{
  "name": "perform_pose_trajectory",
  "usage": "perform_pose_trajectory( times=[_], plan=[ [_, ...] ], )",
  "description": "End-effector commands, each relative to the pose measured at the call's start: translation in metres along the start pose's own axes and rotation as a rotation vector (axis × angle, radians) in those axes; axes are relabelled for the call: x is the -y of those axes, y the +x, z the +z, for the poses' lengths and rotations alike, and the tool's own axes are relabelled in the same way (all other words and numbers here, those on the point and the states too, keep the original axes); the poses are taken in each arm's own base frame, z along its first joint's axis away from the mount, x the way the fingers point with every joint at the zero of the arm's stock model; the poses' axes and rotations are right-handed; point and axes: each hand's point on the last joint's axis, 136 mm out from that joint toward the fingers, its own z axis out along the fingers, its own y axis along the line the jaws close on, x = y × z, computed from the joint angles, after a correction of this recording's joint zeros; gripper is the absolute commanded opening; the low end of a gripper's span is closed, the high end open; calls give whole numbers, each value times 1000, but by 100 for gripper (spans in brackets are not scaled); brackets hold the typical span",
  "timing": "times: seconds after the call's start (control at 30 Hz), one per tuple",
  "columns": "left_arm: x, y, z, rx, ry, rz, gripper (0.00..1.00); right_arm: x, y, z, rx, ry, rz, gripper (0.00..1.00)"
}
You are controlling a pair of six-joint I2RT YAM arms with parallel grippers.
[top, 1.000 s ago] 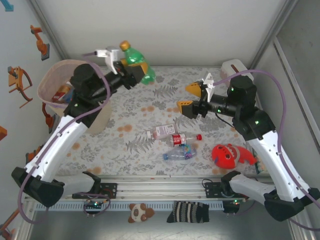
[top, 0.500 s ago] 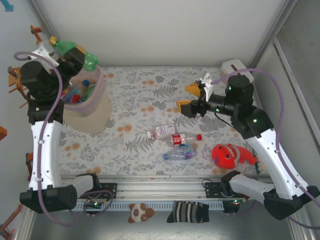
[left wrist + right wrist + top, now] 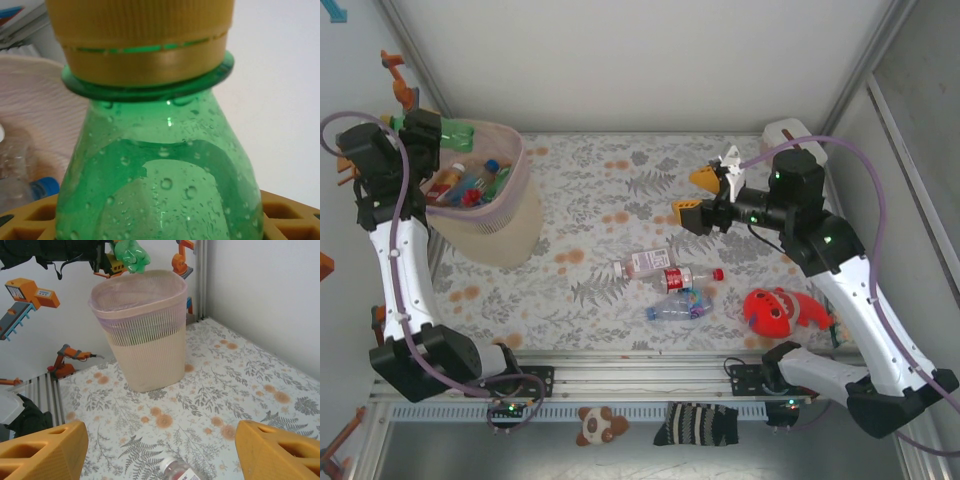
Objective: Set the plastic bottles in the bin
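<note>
In the bin (image 3: 508, 228), several bottles (image 3: 470, 184).

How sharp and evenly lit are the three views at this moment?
Left wrist: the green bottle sits very close, droplets crisp, background behind it soft. Right wrist: sharp on the bin, evenly lit, no glare. Top external: even light, faint shadows, mild wide-angle lean.
</note>
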Motion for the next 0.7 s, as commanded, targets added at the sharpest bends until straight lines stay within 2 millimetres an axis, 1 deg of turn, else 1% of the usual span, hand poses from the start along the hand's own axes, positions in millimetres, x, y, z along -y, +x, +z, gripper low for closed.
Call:
perform_pose_trajectory(
  times=[0.0,0.17,0.33,0.47,0.53,0.67],
  plan=[
    [-29,2,19,-28,-97,-121,54,0,-7,-2,11,7,-20,76],
    [-54,18,47,-106,-150,-199,53,1,-5,0,6,5,-20,76],
    [-62,35,70,-189,-181,-185,56,2,-2,2,-1,3,-19,76],
    [-72,48,80,-237,-235,-185,57,3,0,2,-5,8,-22,76],
    [-77,52,83,-253,-258,-190,60,3,2,3,-9,8,-21,76],
    [-80,56,85,-281,-278,-192,72,3,3,3,-14,12,-23,76]
  ],
)
